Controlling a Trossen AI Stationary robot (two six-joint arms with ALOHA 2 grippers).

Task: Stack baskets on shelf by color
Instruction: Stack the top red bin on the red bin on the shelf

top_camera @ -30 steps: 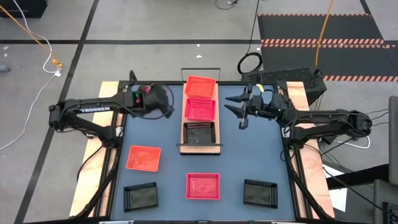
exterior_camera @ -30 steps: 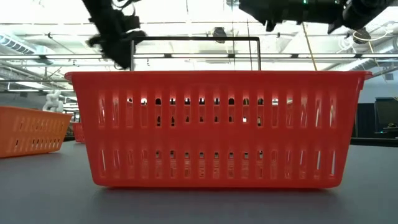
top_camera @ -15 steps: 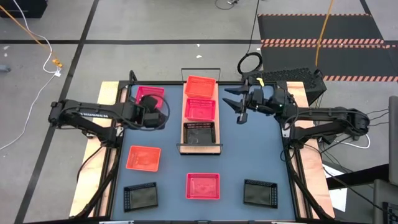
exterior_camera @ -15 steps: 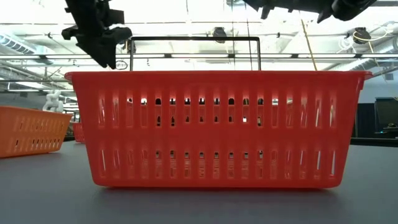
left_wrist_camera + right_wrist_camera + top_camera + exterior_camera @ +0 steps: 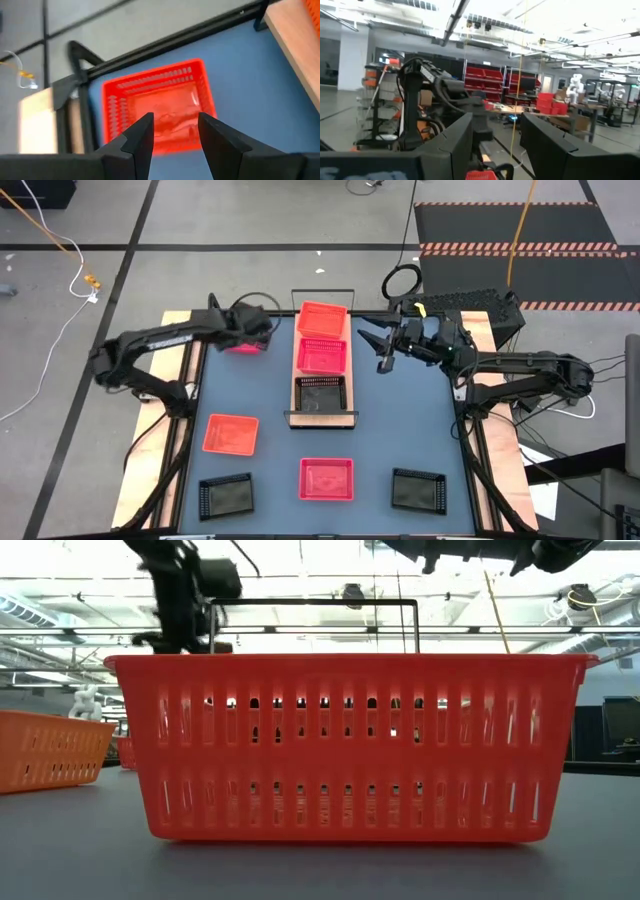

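On the shelf [image 5: 323, 418] sit three baskets in a row: orange-red at the far end [image 5: 322, 317], pink-red in the middle [image 5: 323, 356], black at the near end [image 5: 322, 393]. Another pink-red basket [image 5: 240, 345] [image 5: 160, 105] stands in the table's far-left corner. My left gripper [image 5: 256, 328] [image 5: 175, 132] hovers open above it, pointing down into it. My right gripper [image 5: 378, 346] [image 5: 497, 135] is open in the air to the right of the shelf's far half. On the near half of the table lie an orange basket [image 5: 231, 433], a pink-red one [image 5: 327, 478] [image 5: 345, 745] and two black ones [image 5: 226, 496] [image 5: 418, 489].
The shelf's black wire frame [image 5: 322, 292] rises at its far end. Bare blue tabletop [image 5: 410, 420] lies to the right of the shelf. In the low view the near pink-red basket fills the front, with the orange basket [image 5: 50, 760] at its left.
My left arm has swung: its gripper dipped toward the near edge beside the shelf, then moved toward the far edge and now hangs over the pink-red basket in the far-left corner. My right gripper has drifted a little toward the far edge and the shelf. No basket has moved.
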